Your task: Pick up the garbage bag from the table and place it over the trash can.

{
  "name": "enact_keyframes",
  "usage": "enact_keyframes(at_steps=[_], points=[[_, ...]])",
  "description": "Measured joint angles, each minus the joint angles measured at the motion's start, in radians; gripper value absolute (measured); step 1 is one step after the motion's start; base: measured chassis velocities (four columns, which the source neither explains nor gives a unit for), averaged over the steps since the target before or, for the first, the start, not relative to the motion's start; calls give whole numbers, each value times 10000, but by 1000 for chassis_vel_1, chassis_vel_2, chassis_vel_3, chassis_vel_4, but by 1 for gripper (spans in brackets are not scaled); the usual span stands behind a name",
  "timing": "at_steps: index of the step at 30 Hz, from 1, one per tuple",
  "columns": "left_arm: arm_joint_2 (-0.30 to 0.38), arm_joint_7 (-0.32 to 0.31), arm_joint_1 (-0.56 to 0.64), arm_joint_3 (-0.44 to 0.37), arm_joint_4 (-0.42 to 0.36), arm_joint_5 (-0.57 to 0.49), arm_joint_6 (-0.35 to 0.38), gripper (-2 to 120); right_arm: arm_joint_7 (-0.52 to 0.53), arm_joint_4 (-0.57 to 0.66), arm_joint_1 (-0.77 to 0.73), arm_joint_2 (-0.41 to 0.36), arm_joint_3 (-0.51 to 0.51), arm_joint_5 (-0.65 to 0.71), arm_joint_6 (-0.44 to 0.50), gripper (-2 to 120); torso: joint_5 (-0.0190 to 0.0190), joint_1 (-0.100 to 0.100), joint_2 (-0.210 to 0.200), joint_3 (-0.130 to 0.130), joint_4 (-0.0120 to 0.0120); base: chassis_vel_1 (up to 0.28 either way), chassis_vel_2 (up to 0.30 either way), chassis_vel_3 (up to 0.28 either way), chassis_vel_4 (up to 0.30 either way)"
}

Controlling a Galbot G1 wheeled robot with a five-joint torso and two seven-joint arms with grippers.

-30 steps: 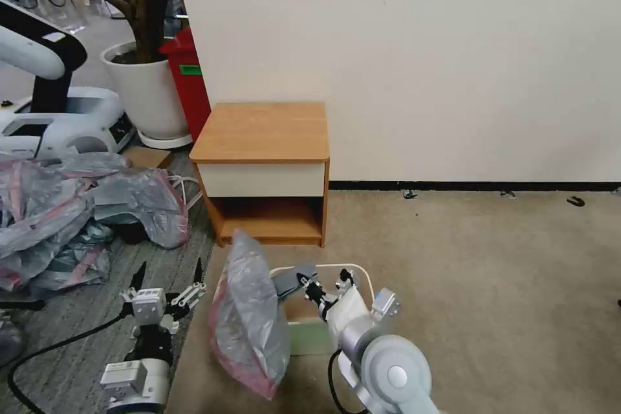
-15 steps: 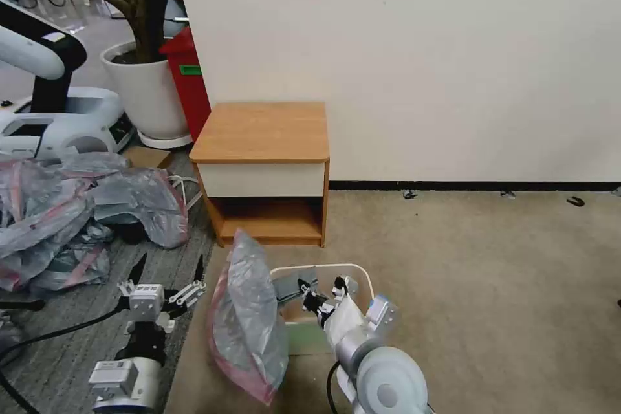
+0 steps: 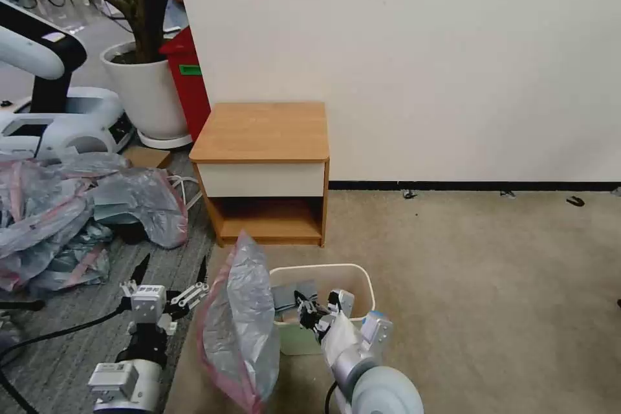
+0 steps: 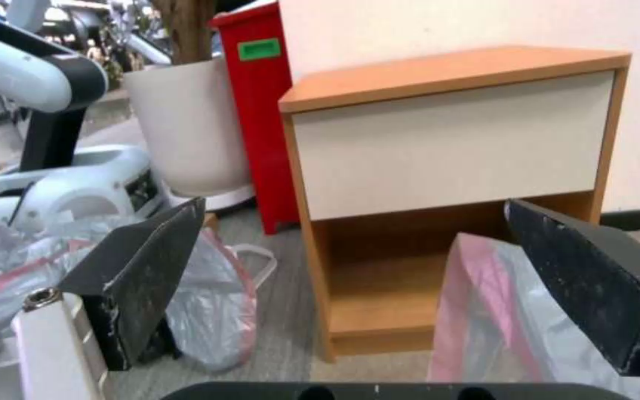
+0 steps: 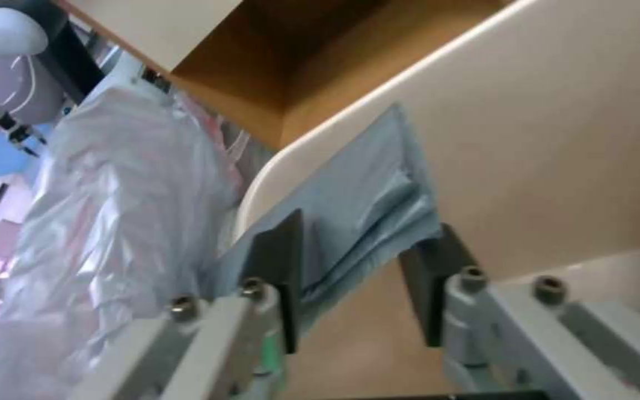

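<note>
The garbage bag, crinkled grey with a pink rim, hangs outside the left wall of the cream trash can, and a fold of it runs over the rim into the can. My right gripper is down inside the can, opening around that fold; the right wrist view has the grey plastic between the two fingers. My left gripper hovers open and holding nothing over the floor to the left of the bag. The table stands behind the can with a bare top.
A heap of similar grey-pink bags lies on the floor at the left. Behind it stand a white plant pot, a red bin and another robot's white arm. Open carpet stretches to the right.
My right gripper has sunk lower into the can and drawn back toward me, taking the bag's fold with it. The bag's hanging bulk has slid down and left. The left gripper has barely moved.
</note>
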Motion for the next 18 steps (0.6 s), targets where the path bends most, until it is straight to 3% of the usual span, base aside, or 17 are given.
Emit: enact_keyframes(at_steps=[9, 11, 12, 18], points=[[119, 19, 54, 57, -59, 0, -18, 100, -4, 171, -267, -328, 295, -570, -6, 71, 0, 0, 0, 0, 0, 0, 0, 0, 0], [123, 22, 58, 68, -59, 1, -21, 100, -4, 185, -290, -343, 311, -602, -6, 73, 0, 0, 0, 0, 0, 0, 0, 0, 0], [129, 35, 75, 112, -52, 18, -35, 100, -4, 240, -356, -384, 367, -676, -6, 82, 0, 0, 0, 0, 0, 0, 0, 0, 0], [127, 205, 141, 300, 67, 195, -116, 100, -2, 372, -493, -416, 549, -747, 9, 99, 0, 0, 0, 0, 0, 0, 0, 0, 0]])
